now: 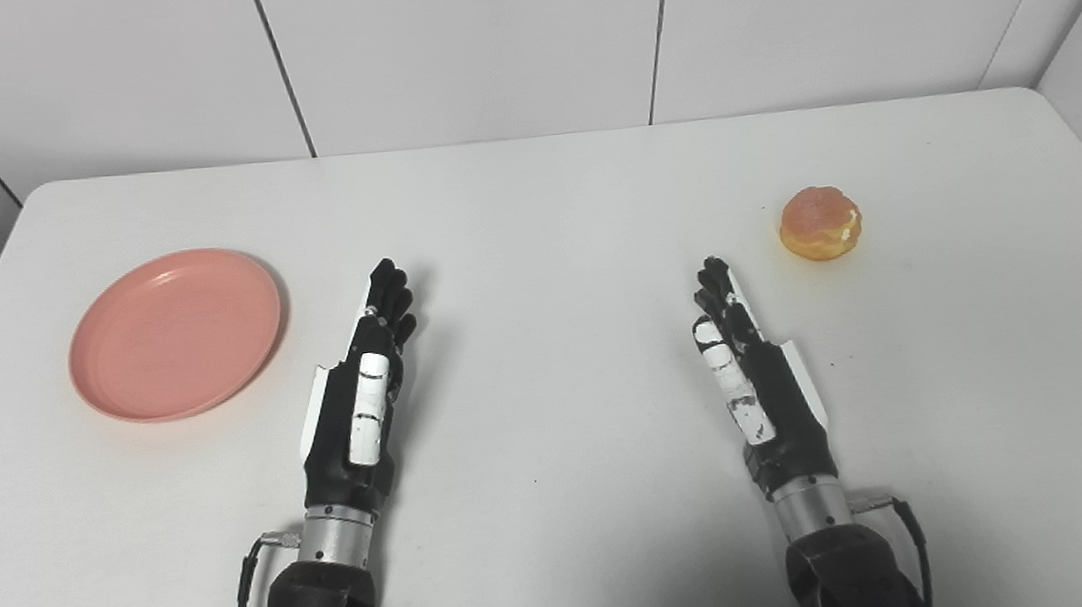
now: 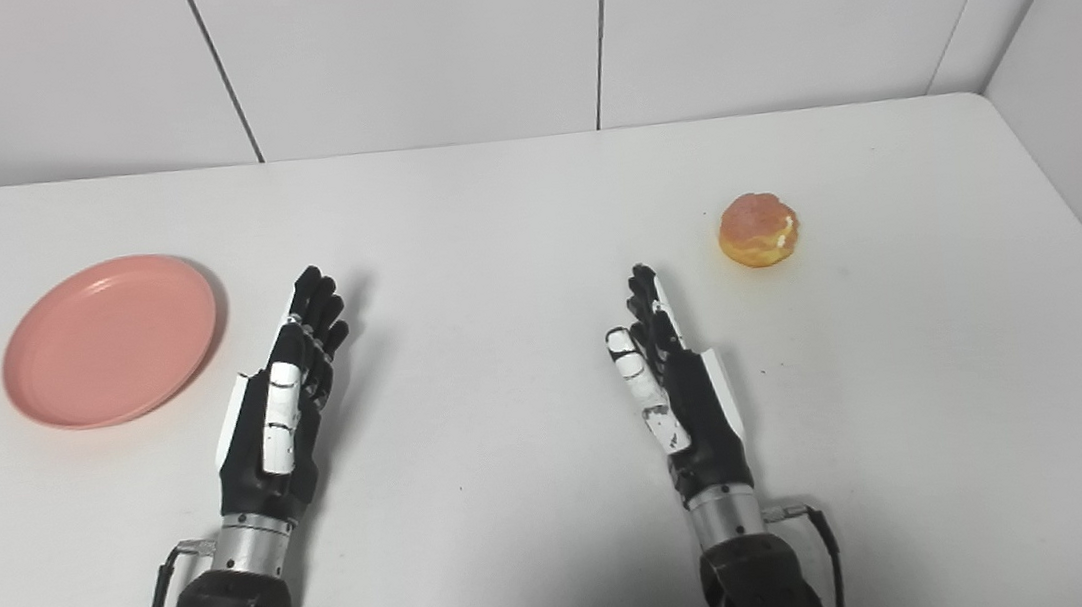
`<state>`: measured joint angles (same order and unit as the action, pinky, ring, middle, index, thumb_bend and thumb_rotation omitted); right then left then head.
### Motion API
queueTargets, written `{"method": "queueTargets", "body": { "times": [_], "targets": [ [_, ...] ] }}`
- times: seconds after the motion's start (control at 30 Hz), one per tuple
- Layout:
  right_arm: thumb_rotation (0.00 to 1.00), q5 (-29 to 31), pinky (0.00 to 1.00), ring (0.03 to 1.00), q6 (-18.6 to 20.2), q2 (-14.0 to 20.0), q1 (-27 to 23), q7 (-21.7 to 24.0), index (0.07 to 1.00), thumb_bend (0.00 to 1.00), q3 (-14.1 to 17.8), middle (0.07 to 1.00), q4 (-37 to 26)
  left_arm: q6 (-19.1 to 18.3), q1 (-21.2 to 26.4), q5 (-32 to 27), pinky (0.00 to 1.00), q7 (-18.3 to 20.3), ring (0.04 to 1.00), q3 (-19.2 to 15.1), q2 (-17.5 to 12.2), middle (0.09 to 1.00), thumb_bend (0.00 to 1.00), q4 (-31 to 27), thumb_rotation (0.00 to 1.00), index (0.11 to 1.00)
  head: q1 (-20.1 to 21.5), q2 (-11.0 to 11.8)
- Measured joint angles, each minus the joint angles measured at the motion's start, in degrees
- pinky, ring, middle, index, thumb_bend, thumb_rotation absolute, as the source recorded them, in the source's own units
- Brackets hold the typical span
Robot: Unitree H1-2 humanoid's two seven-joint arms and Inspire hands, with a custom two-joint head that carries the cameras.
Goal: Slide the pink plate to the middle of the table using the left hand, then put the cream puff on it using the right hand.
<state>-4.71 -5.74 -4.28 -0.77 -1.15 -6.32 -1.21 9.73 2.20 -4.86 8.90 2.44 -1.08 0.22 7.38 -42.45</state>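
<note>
A pink plate [image 1: 174, 333] lies empty on the left side of the white table [image 1: 541, 203]. A golden cream puff [image 1: 820, 223] sits on the right side of the table. My left hand [image 1: 365, 394] is open, fingers stretched forward, just right of the plate and not touching it. My right hand [image 1: 749, 367] is open, fingers stretched forward, below and left of the cream puff, apart from it. Both hands hold nothing. The same scene shows in the right eye view: plate [image 2: 109, 339], cream puff [image 2: 758, 229], left hand [image 2: 282, 406], right hand [image 2: 672, 380].
White wall panels [image 1: 473, 39] stand behind the table's far edge. Side walls close in at the left and right. Bare tabletop lies between the two hands.
</note>
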Motion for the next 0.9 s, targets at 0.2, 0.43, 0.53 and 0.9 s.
{"method": "queueTargets", "body": {
  "times": [0.2, 0.43, 0.53, 0.9],
  "targets": [
    [0.88, 1.34, 0.98, 0.989, -0.01, 0.68, -0.14, 0.81, 1.000, 0.59, -0.09, 1.000, 0.01, -0.30, -0.38, -0.51, 1.00, 0.02, 1.000, 0.17, 0.30, 1.000, 0.64, -0.45, 1.00, 1.000, -0.18, 0.26],
    [0.91, 0.70, 1.00, 0.999, 0.02, 0.59, -0.29, 0.57, 1.000, 0.58, -0.12, 1.000, 0.25, -1.00, -0.48, -0.49, 1.00, -0.21, 1.000, 0.08, 0.65, 1.000, 0.63, -0.55, 0.99, 1.000, -0.18, 0.53],
    [0.90, 0.81, 0.99, 0.994, 0.01, 0.78, -0.33, 0.67, 1.000, 0.57, -0.21, 1.000, 0.21, -1.33, -0.98, -0.49, 1.00, -0.61, 1.000, 0.15, 1.02, 1.000, 0.63, -1.09, 1.00, 1.000, -0.18, 0.26],
    [0.91, -0.19, 1.00, 0.999, 0.10, 0.58, 0.17, 0.66, 1.000, 0.60, -0.45, 1.000, -0.93, -3.33, -4.36, -0.37, 1.00, -0.65, 1.000, 1.79, 1.55, 1.000, 0.64, -4.24, 1.00, 1.000, -0.35, 0.44]
  ]
}}
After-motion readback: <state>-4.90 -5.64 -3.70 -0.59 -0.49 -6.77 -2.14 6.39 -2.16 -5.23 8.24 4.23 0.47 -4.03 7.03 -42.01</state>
